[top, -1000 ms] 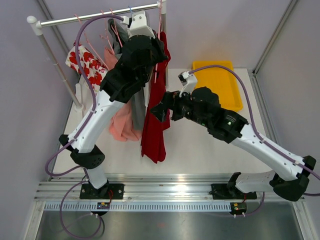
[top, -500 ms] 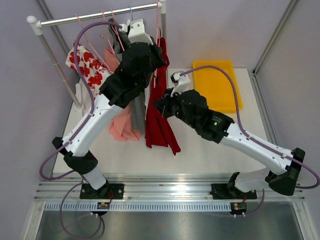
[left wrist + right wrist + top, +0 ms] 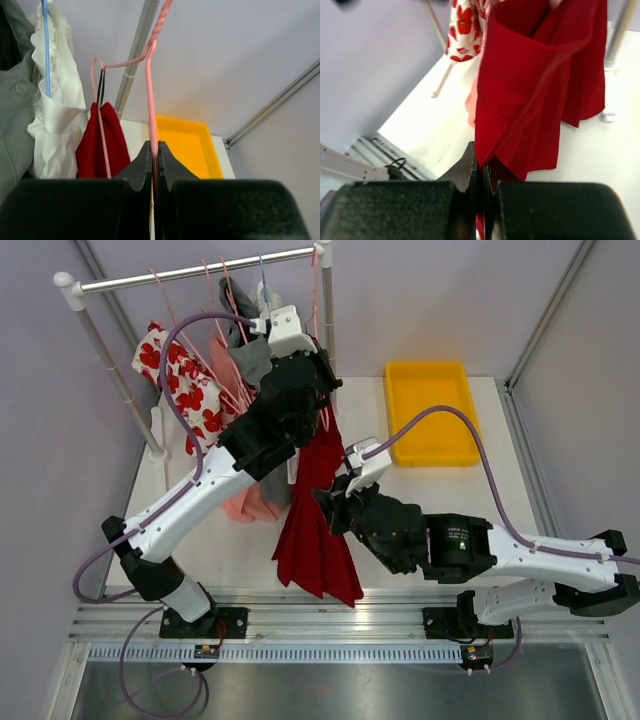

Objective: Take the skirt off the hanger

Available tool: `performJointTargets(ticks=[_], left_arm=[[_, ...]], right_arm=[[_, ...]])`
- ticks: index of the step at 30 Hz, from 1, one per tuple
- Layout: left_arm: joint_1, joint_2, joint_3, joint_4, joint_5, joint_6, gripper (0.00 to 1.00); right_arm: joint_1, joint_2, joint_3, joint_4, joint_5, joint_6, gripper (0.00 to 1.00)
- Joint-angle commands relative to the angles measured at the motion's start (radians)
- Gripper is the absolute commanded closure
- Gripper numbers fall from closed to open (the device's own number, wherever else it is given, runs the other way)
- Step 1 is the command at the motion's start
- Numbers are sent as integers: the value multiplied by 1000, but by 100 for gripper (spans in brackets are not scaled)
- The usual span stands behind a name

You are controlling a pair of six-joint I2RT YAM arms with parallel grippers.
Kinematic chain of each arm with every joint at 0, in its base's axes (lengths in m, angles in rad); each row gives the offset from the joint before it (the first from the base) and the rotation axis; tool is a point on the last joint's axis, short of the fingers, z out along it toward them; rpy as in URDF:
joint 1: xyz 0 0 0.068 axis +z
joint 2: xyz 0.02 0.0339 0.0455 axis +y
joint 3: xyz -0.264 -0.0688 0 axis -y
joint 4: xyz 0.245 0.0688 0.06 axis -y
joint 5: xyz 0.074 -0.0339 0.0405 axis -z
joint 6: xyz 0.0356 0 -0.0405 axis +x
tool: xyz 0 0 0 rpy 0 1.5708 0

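The red skirt (image 3: 310, 530) hangs by a clip from a pink wire hanger (image 3: 150, 90) and slants down toward the near table edge. My left gripper (image 3: 154, 146) is shut on the hanger's pink wire, just in front of the clothes rail. In the left wrist view the top of the skirt (image 3: 112, 147) shows left of the jaws. My right gripper (image 3: 481, 156) is shut on the side edge of the skirt (image 3: 535, 90). From above, the right gripper (image 3: 327, 502) sits at the skirt's right side, high over the table.
A clothes rail (image 3: 190, 272) with an upright post (image 3: 328, 310) carries a red-and-white floral garment (image 3: 185, 380), a grey garment (image 3: 250, 360), a pink garment (image 3: 250, 502) and a white blouse (image 3: 55, 115). A yellow tray (image 3: 432, 412) lies at the back right.
My right gripper has shut on the skirt's side edge and drawn back toward the near edge, pulling the fabric with it. The left arm, still on the hanger, has shifted slightly nearer.
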Motion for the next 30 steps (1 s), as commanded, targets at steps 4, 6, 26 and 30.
performJointTargets(ticks=[4,6,26,30], left_arm=[[76,94,303,151,-76,167,100],[70,70,379,35,0,170,100],[-199,-351,-41,-831,679,-472,100],[-263,-361,72,-921,661,-509,100]], right_arm=[[174,13,9,-57,98,100,100],[174,0,-64,-40,152,130,100],[-505,150,133,124,-32,-347,100],[-693,213,210,42,-11,-328,100]])
